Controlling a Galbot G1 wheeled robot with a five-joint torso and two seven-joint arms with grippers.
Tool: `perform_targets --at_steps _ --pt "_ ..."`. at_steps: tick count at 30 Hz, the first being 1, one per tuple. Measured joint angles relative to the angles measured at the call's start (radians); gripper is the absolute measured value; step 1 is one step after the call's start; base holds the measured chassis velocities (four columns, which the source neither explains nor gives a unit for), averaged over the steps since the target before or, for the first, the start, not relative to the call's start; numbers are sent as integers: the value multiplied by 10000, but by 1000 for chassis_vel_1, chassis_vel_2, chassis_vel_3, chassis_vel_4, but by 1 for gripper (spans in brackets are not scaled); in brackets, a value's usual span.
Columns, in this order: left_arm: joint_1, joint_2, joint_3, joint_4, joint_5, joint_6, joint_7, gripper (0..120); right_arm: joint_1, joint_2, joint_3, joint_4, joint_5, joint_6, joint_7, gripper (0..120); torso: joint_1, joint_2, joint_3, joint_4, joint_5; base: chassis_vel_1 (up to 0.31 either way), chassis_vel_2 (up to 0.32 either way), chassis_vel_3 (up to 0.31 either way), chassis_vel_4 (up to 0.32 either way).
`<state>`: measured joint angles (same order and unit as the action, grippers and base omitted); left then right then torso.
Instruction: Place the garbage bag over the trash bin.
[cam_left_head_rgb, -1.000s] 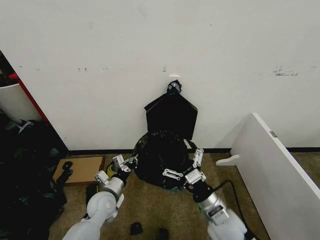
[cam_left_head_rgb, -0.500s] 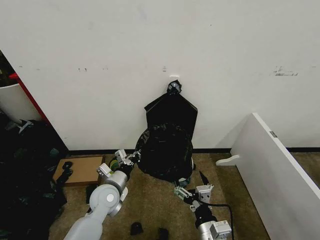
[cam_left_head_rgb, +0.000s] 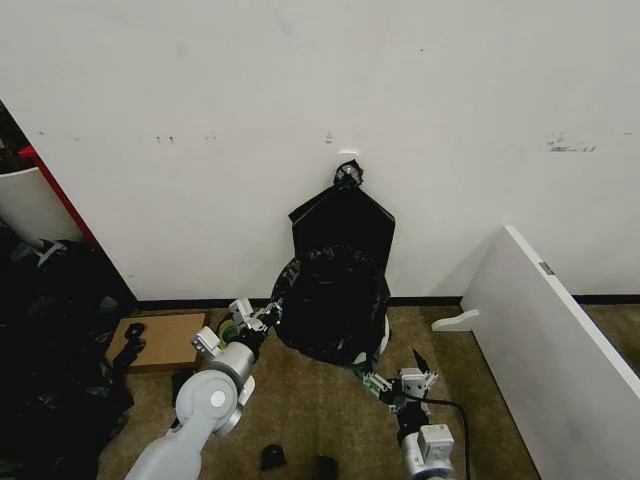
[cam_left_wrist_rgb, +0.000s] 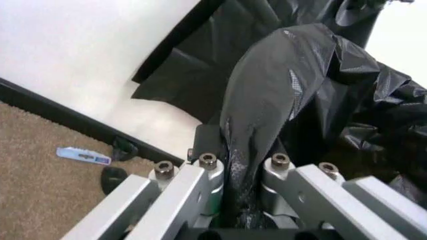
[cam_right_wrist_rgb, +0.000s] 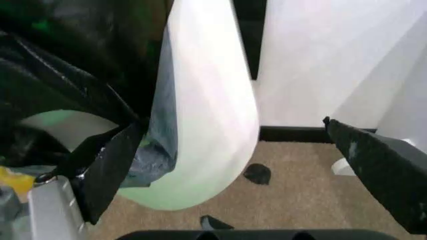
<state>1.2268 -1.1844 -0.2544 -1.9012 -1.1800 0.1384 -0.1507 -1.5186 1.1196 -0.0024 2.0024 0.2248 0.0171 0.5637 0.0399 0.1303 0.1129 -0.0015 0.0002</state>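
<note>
The black crinkled garbage bag (cam_left_head_rgb: 330, 305) hangs draped over the trash bin against the wall. In the right wrist view the trash bin (cam_right_wrist_rgb: 207, 115) shows a bare cream-white wall with a greenish base, and the garbage bag (cam_right_wrist_rgb: 73, 65) covers its other side. My left gripper (cam_left_head_rgb: 256, 319) sits at the bag's left edge. The left wrist view shows my left gripper (cam_left_wrist_rgb: 243, 172) shut on a fold of the garbage bag (cam_left_wrist_rgb: 280, 90). My right gripper (cam_left_head_rgb: 403, 379) is low over the carpet, right of the bin. It is open (cam_right_wrist_rgb: 233, 170) and holds nothing.
A flat black bundle of bags (cam_left_head_rgb: 342, 228) hangs from a wall hook above the bin. A white board (cam_left_head_rgb: 545, 335) leans at the right. A cardboard sheet (cam_left_head_rgb: 160, 338) and dark clutter (cam_left_head_rgb: 50, 340) lie at the left. Small black items (cam_left_head_rgb: 272, 457) dot the carpet.
My right gripper has moved away from the bag's right edge and drawn back, down toward my base. The bag now hangs higher and narrower over the bin. My left gripper keeps its hold.
</note>
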Motion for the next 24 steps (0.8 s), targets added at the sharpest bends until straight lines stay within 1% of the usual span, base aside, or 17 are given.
perform_targets --at_steps 1,4,5,8,9,10,11,13,15,17,19,21,24 --pt "13 5 0 -52 -18 8 3 4 61 22 -14 -128 9 93 -123 100 0 0 0 0 0 0 0 0 0" --pt "75 37 -12 -268 -97 37 10 4 287 101 -29 -720 -6 1064 -799 100 0 0 0 1 1 0 0 0 0" --pt "75 37 -12 -268 -97 37 10 4 287 101 -29 -720 -6 1064 -799 100 0 0 0 1 1 0 0 0 0" --pt "135 75 -14 -405 -128 85 22 4 460 156 47 -1137 -16 1825 -1425 100 0 0 0 0 1 0 0 0 0" --pt "140 79 -14 -415 -131 91 23 4 472 157 59 -1162 -15 1871 -1472 100 0 0 0 0 0 0 0 0 0" --pt "173 100 -19 -477 -138 146 38 4 600 155 173 -1435 63 2306 -1927 100 0 0 0 -1 0 0 0 0 0" --pt "185 107 -18 -489 -134 167 41 4 697 147 256 -1662 127 2636 -2289 100 0 0 0 1 1 0 0 0 0" --pt "187 110 -19 -489 -124 173 41 4 743 145 301 -1789 133 2827 -2464 100 0 0 0 2 1 0 0 0 0" --pt "182 118 -12 -477 -46 180 46 4 840 115 436 -2175 42 3521 -2953 100 1 0 0 1 2 0 0 0 0" --pt "168 123 15 -407 65 157 65 4 829 43 519 -2318 -70 3981 -3293 100 0 0 0 0 2 0 0 0 0" --pt "138 126 61 -276 216 90 84 4 728 -70 596 -2323 -197 4235 -3515 100 1 0 0 -1 0 0 0 0 0" --pt "126 125 76 -227 268 53 88 4 693 -110 622 -2309 -240 4267 -3572 100 0 0 0 -1 1 0 0 0 0" --pt "69 116 130 39 486 -169 93 4 496 -357 790 -2179 -428 4696 -4209 100 1 0 0 -1 0 0 0 0 0"
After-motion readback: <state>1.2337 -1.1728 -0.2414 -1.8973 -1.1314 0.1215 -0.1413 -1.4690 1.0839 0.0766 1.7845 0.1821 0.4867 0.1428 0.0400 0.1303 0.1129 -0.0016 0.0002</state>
